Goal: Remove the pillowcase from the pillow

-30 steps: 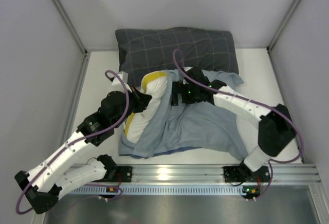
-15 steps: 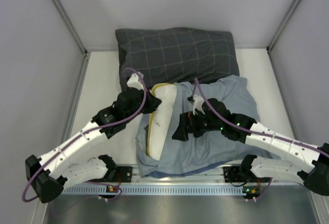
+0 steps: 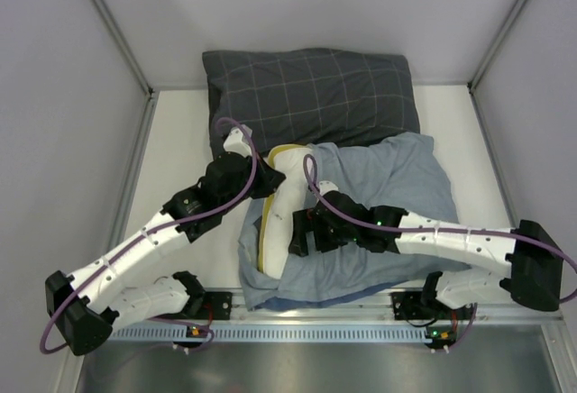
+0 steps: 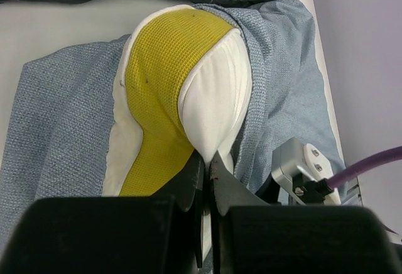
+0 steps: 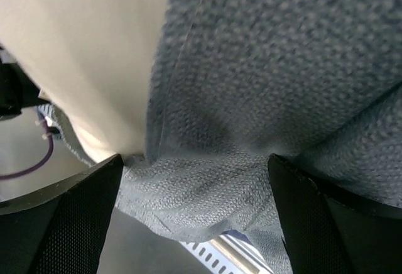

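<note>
Approx half done: pillow (image 3: 281,196) is poking out mid-frame, pillowcase (image 3: 397,186) covering rest. W/ left gripper (image 4: 207,161) clamping pillow, right gripper (image 5: 193,161) is gaping.

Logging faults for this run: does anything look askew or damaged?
The pillow juts partly out of the crumpled pillowcase, its corner pinched by the left hand. Nothing looks torn or spilled.

Left arm (image 3: 135,253) and right arm (image 3: 455,242): white shells, black joints, a purple cable (image 4: 370,163) looped along each. Small green lights (image 3: 380,223) on the right one. Black wedge-shaped fingers (image 5: 59,224), finely textured.
</note>
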